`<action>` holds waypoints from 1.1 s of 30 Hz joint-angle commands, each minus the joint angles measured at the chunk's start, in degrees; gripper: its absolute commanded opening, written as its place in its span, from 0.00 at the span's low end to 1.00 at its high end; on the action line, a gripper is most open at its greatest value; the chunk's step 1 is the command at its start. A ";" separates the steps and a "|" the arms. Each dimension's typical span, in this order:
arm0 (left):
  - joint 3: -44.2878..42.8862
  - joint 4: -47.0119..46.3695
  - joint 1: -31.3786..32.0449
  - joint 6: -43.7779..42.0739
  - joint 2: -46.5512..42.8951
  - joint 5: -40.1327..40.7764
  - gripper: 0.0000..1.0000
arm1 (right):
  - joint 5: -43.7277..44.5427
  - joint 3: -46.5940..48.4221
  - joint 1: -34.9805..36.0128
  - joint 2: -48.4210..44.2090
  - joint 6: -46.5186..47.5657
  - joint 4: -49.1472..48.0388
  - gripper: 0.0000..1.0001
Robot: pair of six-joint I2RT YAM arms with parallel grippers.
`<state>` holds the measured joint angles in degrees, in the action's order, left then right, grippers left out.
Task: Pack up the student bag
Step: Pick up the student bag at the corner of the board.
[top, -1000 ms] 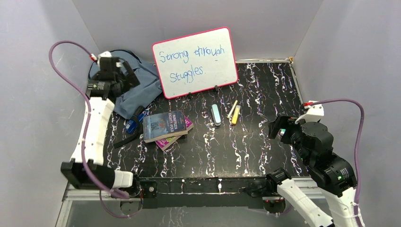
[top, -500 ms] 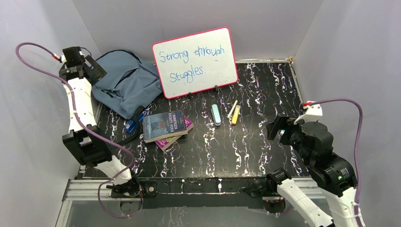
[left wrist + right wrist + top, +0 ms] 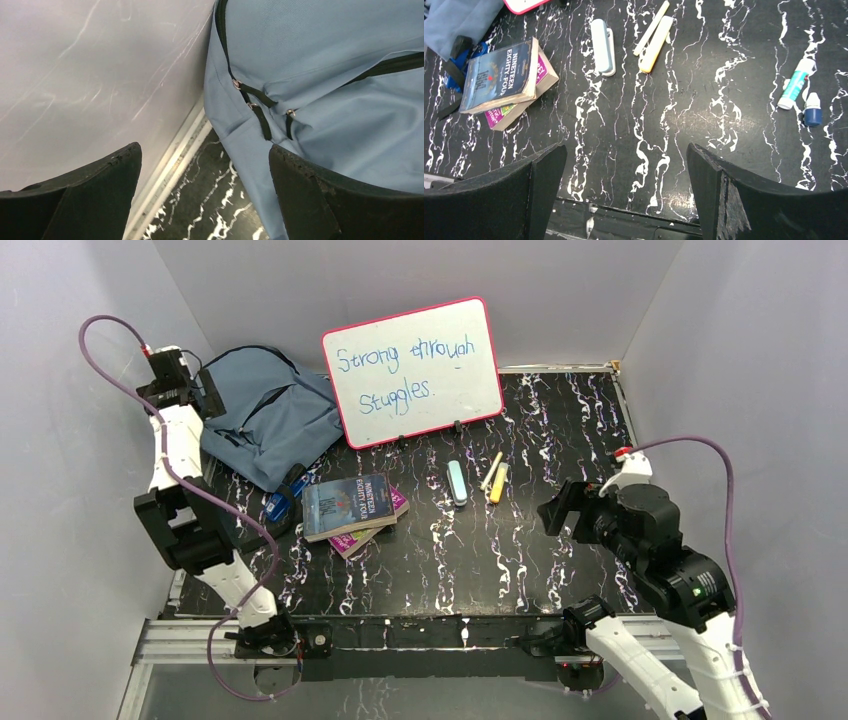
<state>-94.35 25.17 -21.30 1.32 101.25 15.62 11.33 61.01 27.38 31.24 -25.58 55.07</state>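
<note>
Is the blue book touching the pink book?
Touching. The right wrist view shows the blue book stacked flat on the pink book, covering most of it.

One bag [image 3: 265, 425]. One whiteboard [image 3: 415, 370]. Two books: a grey-blue book [image 3: 345, 505] and a purple book [image 3: 499, 116]. One pale blue bar [image 3: 456, 482]. Two sticks: a cream stick [image 3: 491, 471] and a yellow stick [image 3: 499, 484]. One teal-and-white tube [image 3: 794, 85]. One small blue bottle [image 3: 812, 112].
</note>
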 commanded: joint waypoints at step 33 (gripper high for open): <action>14.39 -11.53 6.02 29.69 0.11 1.06 0.93 | -9.28 -0.45 -0.11 10.22 -4.10 -9.99 0.99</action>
<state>-84.36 18.79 -19.05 22.35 109.54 12.99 3.11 60.84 27.38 42.26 -28.77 47.99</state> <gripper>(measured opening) 0.930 0.985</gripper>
